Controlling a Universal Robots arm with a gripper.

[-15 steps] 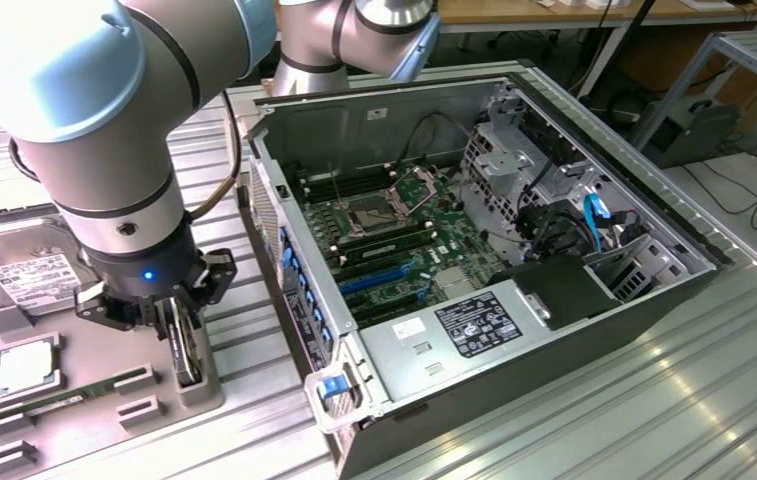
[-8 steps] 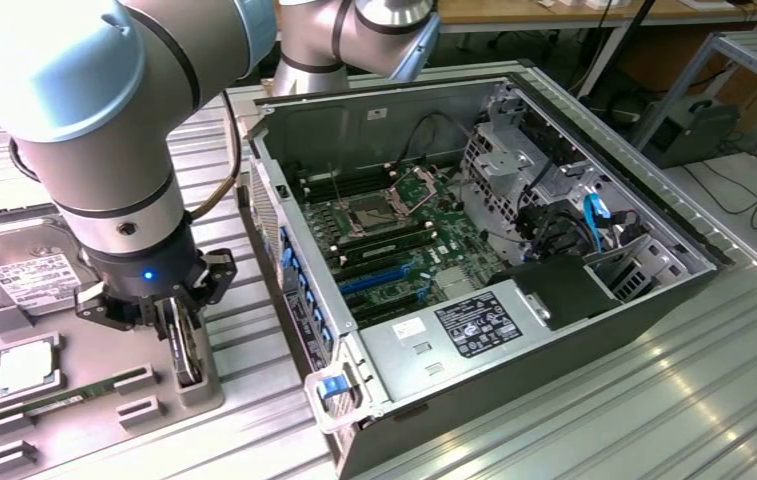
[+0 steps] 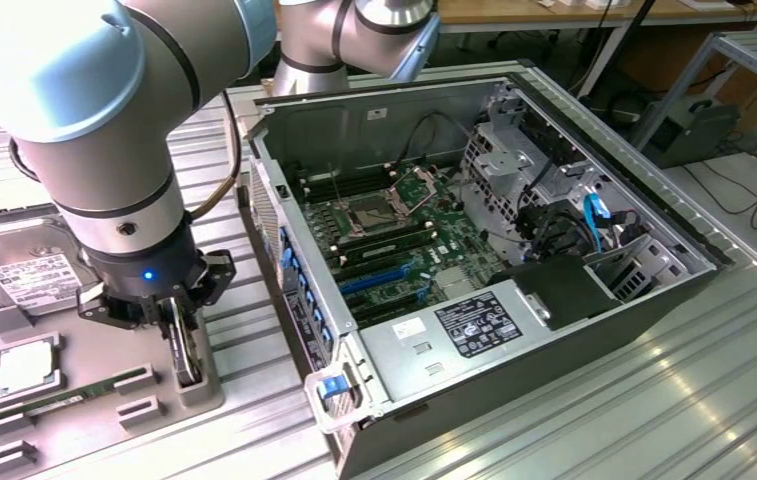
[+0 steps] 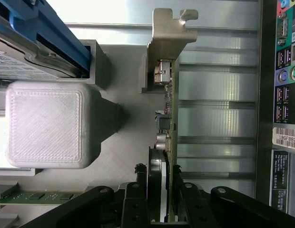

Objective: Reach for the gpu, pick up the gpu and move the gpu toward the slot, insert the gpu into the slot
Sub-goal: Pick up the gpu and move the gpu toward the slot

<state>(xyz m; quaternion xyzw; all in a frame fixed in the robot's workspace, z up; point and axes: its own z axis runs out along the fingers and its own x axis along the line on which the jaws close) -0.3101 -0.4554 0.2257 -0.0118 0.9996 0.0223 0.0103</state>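
Note:
The gpu (image 3: pixel 190 352) stands on edge in a grey holder tray (image 3: pixel 151 415) at the exterior view's left. In the wrist view the gpu (image 4: pixel 167 102) runs edge-on, with its silver bracket at the far end and its black fan down between my fingers. My gripper (image 3: pixel 181 322) comes straight down over the card. In the wrist view my gripper (image 4: pixel 162 192) has its black fingers (image 4: pixel 137 190) against both faces of the card, shut on it. The slot (image 3: pixel 381 274) is a blue strip on the green motherboard inside the open computer case (image 3: pixel 592 310).
The tray also holds a silver hard drive (image 3: pixel 25 270), a processor (image 3: pixel 25 368) and a green memory stick (image 3: pixel 71 395). A grey printed block (image 4: pixel 47 123) stands beside the card. The case's rear port panel (image 4: pixel 285 95) lies close to the tray.

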